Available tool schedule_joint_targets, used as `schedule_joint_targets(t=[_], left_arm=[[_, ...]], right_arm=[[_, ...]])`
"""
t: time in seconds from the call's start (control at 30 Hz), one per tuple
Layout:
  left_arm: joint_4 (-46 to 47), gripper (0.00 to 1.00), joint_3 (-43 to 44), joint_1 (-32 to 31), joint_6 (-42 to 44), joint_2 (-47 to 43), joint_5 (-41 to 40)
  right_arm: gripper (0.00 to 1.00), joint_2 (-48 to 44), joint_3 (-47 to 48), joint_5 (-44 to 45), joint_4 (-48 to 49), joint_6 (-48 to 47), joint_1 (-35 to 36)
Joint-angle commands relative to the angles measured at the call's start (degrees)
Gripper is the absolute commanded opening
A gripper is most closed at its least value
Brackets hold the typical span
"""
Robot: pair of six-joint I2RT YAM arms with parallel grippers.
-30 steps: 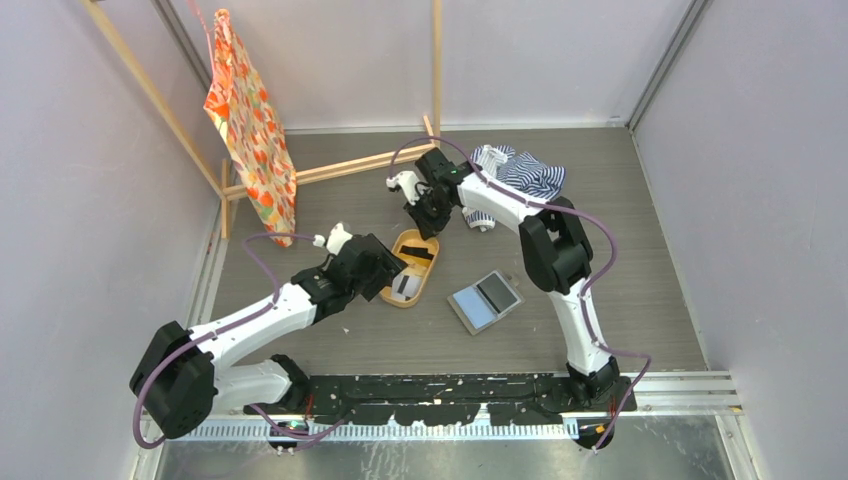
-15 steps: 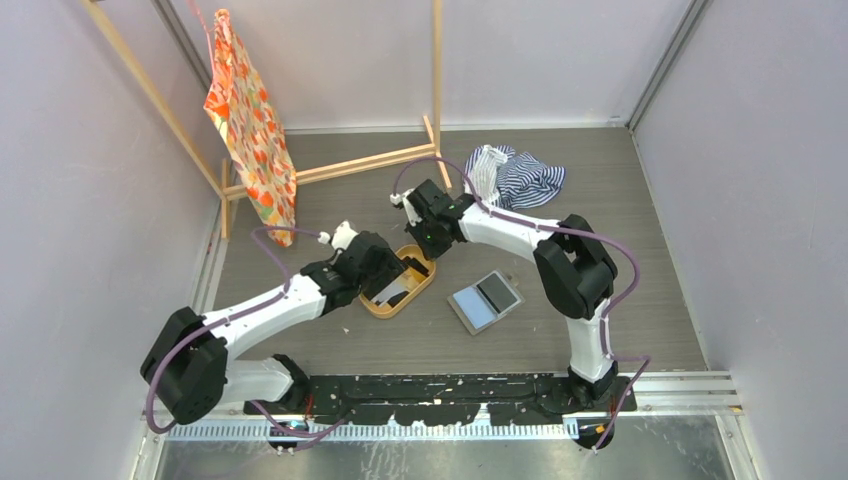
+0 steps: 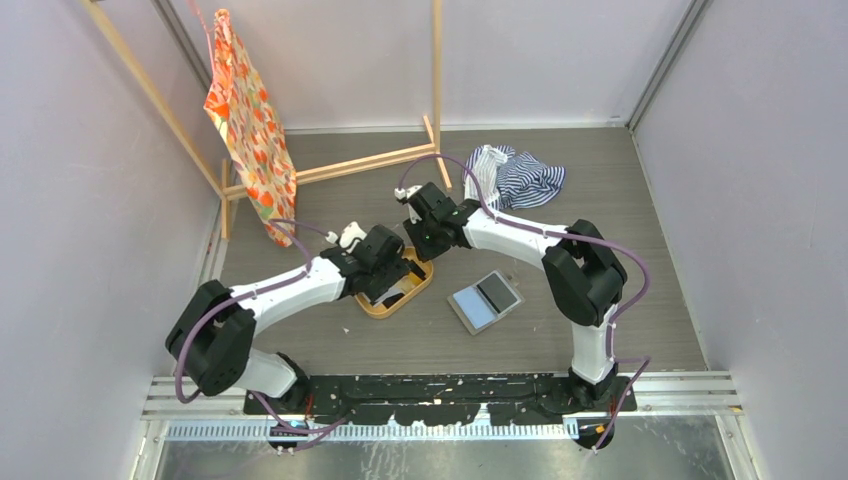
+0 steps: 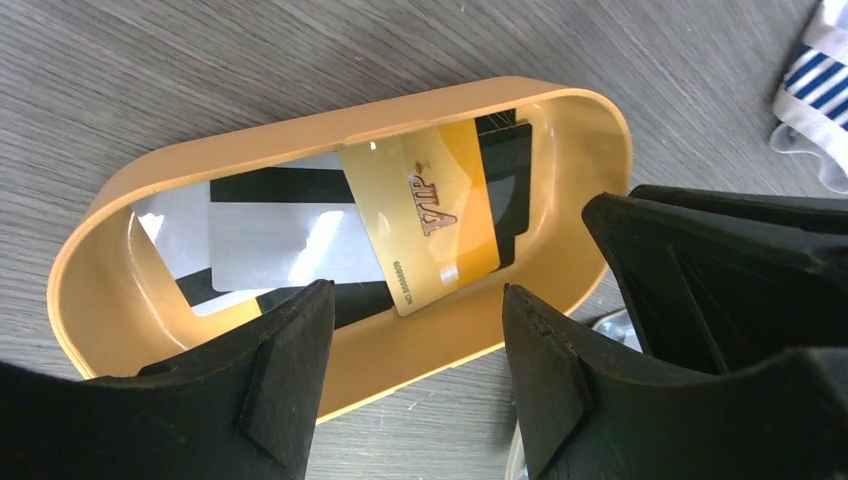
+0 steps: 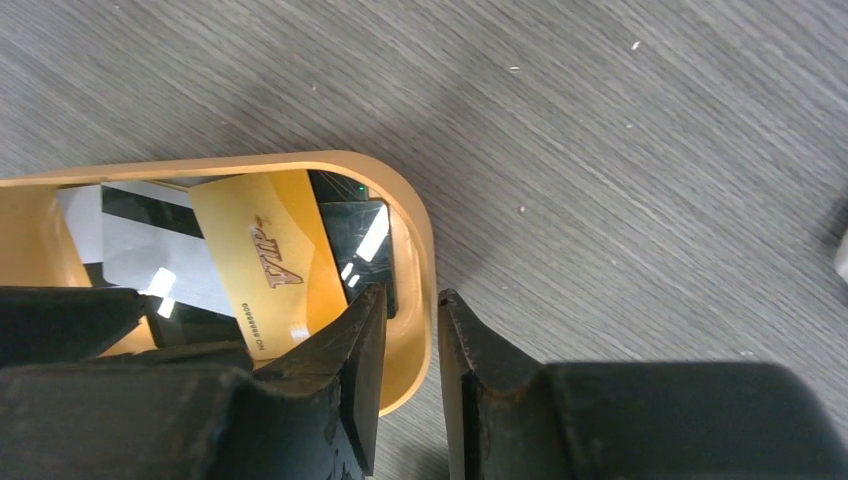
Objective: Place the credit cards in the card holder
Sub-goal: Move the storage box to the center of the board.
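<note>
While both arms lean in over the orange tray, the cards lie inside it: a gold card slanting over a white card, and a black card at one end. The left gripper hangs wide open over the tray's near wall. The right gripper straddles the end wall, one finger inside and one outside, jaws narrow; I cannot tell whether they pinch it. The card holder lies open on the table, right of the tray and apart from it
</note>
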Motion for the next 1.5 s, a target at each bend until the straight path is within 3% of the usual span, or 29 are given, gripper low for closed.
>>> schedule_joint_targets(t=[0.0,0.2,0.47,0.7,0.87,0.97,1.3,1.47], left_arm=[[-1.56,0.64,2.9,-0.32,-0.91,2.24,-1.59],[-3.9,0.64,6.26,-0.32,0.65,6.37,-2.68],[-6.0,0.65,6.26,-0.37,3.91,3.64,-4.79],[1.26,0.66,-0.07,-0.11,9.74,-3.41,-2.47],[6.05,0.66,-4.16,1.02,8.1,-4.94,0.54],[2.38,0.66,-1.66,1.12,5.8,-2.83,0.33],[-14.13,0.65,14.93,1.08,3.54,11.53,0.48],[-16.42,0.63,16.82,1.08,3.88,14.78,1.37]], right_arm=[[0.31,-3.06,-0.43,-2.38,2.79,1.66,-0.25],[0.33,-3.62,0.02,-6.2,2.17,-0.4,-1.68],[0.51,-7.41,3.28,-12.73,-1.75,-8.28,-4.64],[0.51,-6.93,3.27,-24.44,-2.54,-7.84,-5.85],[0.49,-4.59,4.51,-23.7,-2.26,-4.68,-6.4],[0.49,-3.3,5.24,-20.3,-2.28,-3.56,-7.73],[0.5,0.26,4.54,-20.56,-2.2,-2.03,-9.06],[0.5,1.83,4.4,-22.4,-2.37,-1.27,-9.06]])
